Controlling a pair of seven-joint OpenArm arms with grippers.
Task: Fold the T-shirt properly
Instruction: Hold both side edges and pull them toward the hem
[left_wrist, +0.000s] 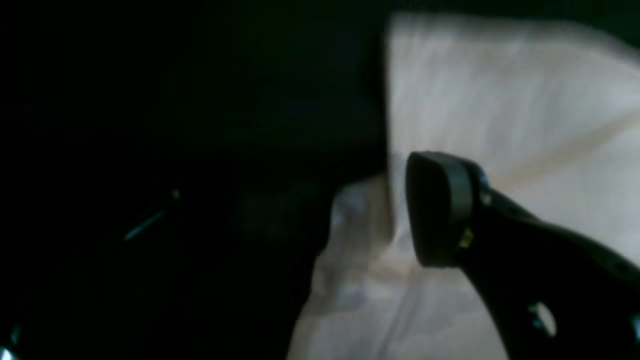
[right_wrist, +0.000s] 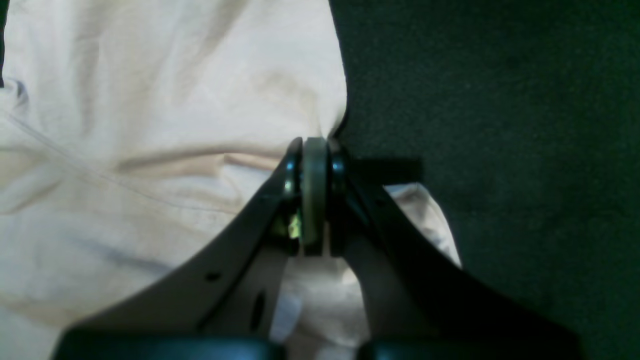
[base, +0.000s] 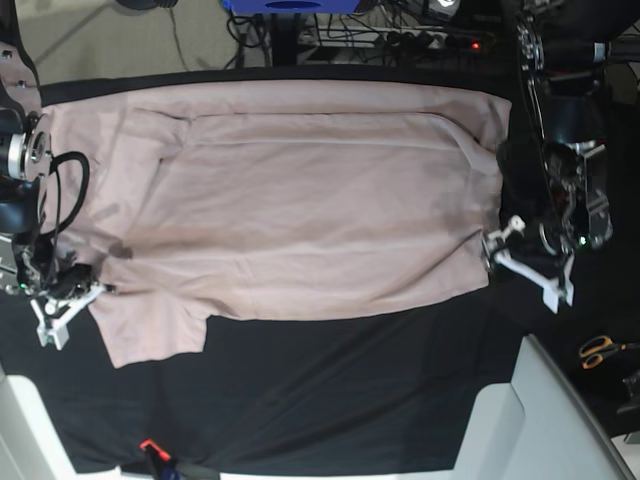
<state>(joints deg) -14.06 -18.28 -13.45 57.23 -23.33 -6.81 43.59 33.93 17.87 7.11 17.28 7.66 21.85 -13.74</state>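
The pale pink T-shirt (base: 300, 200) lies spread flat on the black tablecloth (base: 350, 390), with one sleeve (base: 150, 335) at the lower left. My right gripper (base: 90, 290) is at the shirt's left edge. In the right wrist view it (right_wrist: 315, 147) is shut on the shirt's edge (right_wrist: 320, 100), with cloth bunched under the fingers. My left gripper (base: 500, 250) is at the shirt's right edge. In the blurred left wrist view one finger pad (left_wrist: 440, 210) is over the shirt (left_wrist: 500, 100). Its pad face is bare, the other finger is lost in the dark, and nothing is held in the gap.
Orange-handled scissors (base: 600, 350) lie off the cloth at the right. A white panel (base: 540, 420) stands at the bottom right corner. Cables and a blue object (base: 290, 5) are behind the table's back edge. A small red item (base: 150, 446) sits at the front edge.
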